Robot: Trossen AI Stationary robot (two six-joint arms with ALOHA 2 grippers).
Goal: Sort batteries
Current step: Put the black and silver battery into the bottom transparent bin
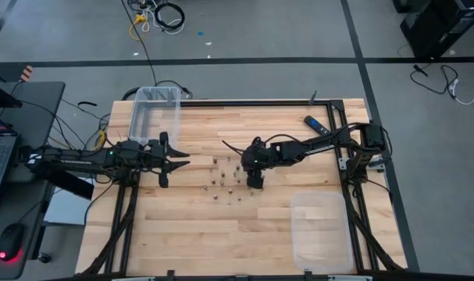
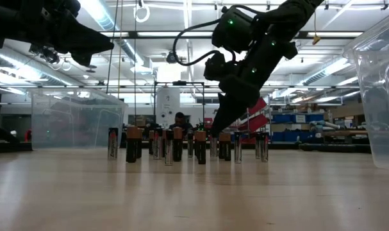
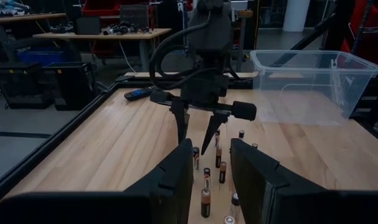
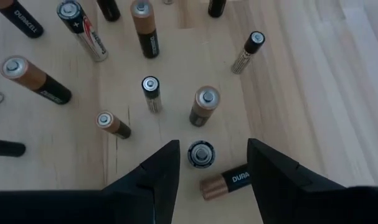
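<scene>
Several small batteries [image 1: 223,178] stand upright in a loose group on the wooden table's middle, some copper-and-black, some silvery [image 2: 181,144]. My right gripper [image 4: 212,149] slants down over the group's right side, open. One upright cell [image 4: 201,154] stands between its fingertips without touching them. A copper-and-black cell [image 4: 225,182] lies on its side close to one finger. My left gripper [image 1: 174,162] hovers level to the left of the group, above the table, open with nothing between its fingers [image 3: 212,165].
A clear bin [image 1: 155,113] stands at the far left of the table and another clear bin [image 1: 321,230] at the near right. A black-and-blue remote [image 1: 315,125] lies at the far right. Bare wood lies in front of the batteries.
</scene>
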